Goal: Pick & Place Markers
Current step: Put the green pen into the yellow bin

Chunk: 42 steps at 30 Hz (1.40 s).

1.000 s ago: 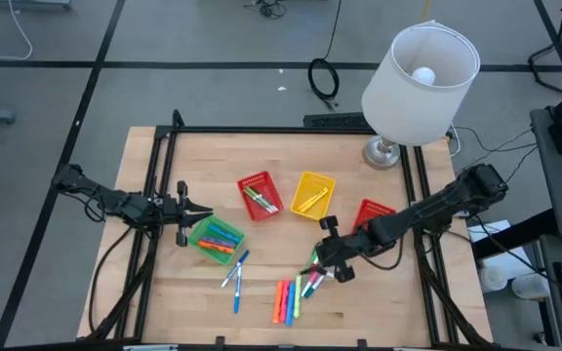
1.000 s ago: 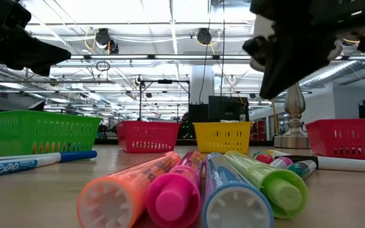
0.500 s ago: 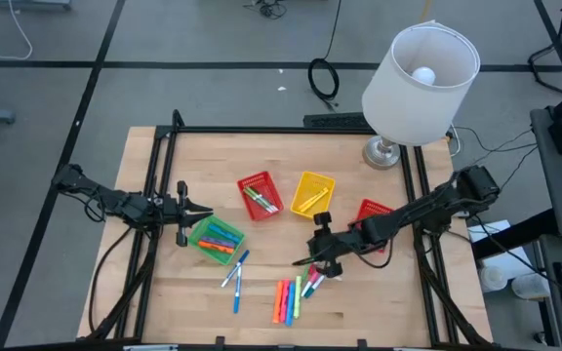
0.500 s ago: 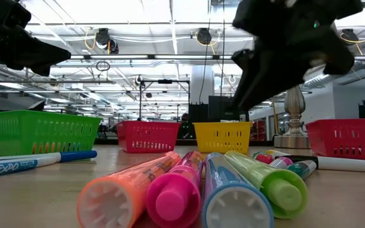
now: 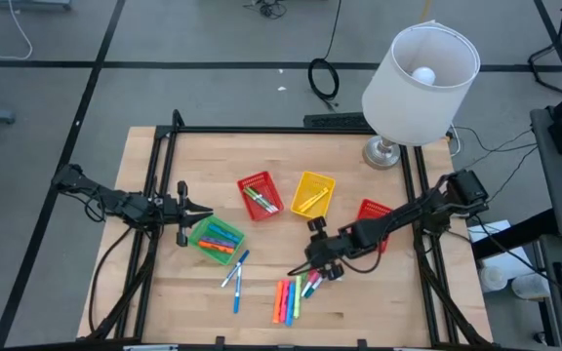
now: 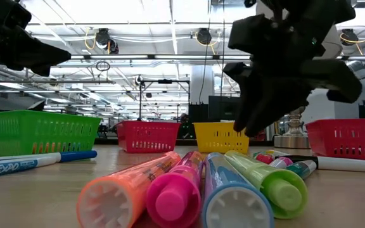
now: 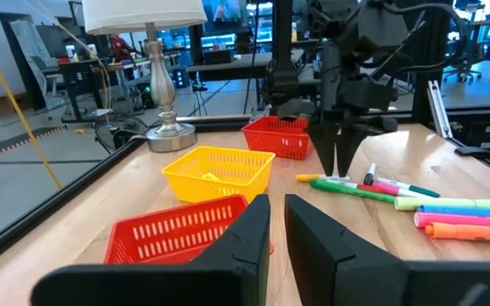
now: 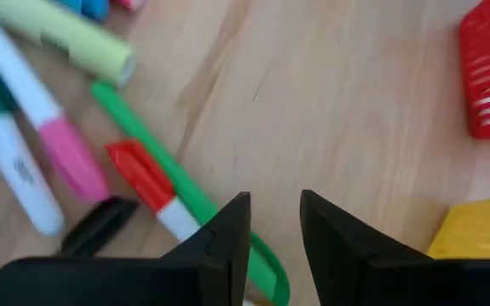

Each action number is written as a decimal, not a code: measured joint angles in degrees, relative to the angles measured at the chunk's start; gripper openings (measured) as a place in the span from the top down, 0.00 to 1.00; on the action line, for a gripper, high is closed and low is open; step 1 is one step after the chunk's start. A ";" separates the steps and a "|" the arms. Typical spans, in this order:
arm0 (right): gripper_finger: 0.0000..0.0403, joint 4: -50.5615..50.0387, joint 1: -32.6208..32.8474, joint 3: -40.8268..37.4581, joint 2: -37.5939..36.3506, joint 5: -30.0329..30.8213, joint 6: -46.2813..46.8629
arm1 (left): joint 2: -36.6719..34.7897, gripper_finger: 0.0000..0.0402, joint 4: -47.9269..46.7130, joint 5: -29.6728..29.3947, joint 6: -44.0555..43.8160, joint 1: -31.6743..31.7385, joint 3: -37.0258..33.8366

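The right gripper (image 5: 301, 266) hangs low over the middle of the wooden table (image 5: 193, 283), just above a small heap of markers (image 5: 310, 283). Its two dark fingers (image 8: 228, 234) stand a little apart, with bare wood showing between them, and they hold nothing. Right under them lie a thin green marker (image 8: 156, 174), a marker with a red cap (image 8: 143, 183) and one with a pink cap (image 8: 71, 161), all flat on the wood.

Near that heap, four fat markers lie side by side: orange (image 6: 128, 190), pink (image 6: 173, 193), blue (image 6: 230, 196) and light green (image 6: 268, 180). Two more markers with blue ends (image 5: 235, 276) lie nearby on the table.

The left gripper (image 5: 206, 211) waits at the left side of the table, just beside the green basket (image 5: 215, 237), which has some markers in it. Its fingers (image 7: 253, 234) are close together with a thin gap, and nothing is in them.

The red basket (image 5: 259, 195) in the middle holds a few markers too. The yellow basket (image 5: 311, 192) sits next to it, and another red basket (image 5: 373, 216) sits farther right, partly under the right arm. A lamp with a white shade (image 5: 420, 70) stands at the far corner.
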 joint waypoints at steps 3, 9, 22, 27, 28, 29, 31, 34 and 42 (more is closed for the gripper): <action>0.77 -1.65 0.01 -0.02 0.16 -2.46 -1.56 | 0.09 0.88 0.00 0.00 0.00 0.01 0.00; 0.77 -1.72 -0.43 -0.03 1.08 -2.81 -2.16 | 0.09 0.88 0.00 0.00 -0.15 0.01 0.00; 0.77 -0.76 -0.37 0.11 3.78 -2.69 -3.64 | 0.09 0.88 0.00 0.00 -0.04 0.01 0.00; 0.77 -1.04 -0.32 -0.01 4.00 -2.74 -3.92 | 0.09 0.88 -0.01 0.00 -0.04 0.00 0.00; 0.77 -1.16 -0.33 -0.01 4.07 -2.92 -3.80 | 0.09 0.88 0.00 0.00 -0.04 -0.01 0.00; 0.77 -1.47 -0.35 -0.12 4.11 -3.09 -3.73 | 0.09 0.88 0.00 0.00 -0.04 -0.02 0.00; 0.77 -1.07 -0.35 -0.13 4.09 -3.03 -3.92 | 0.09 0.88 -0.01 0.00 -0.04 0.00 0.00; 0.77 -1.48 -0.35 -0.13 4.09 -3.05 -4.02 | 0.09 0.88 -0.02 0.00 -0.04 0.01 0.00; 0.77 -1.42 -0.38 -0.13 4.09 -3.36 -3.38 | 0.09 0.88 -0.02 0.00 -0.03 -0.01 0.00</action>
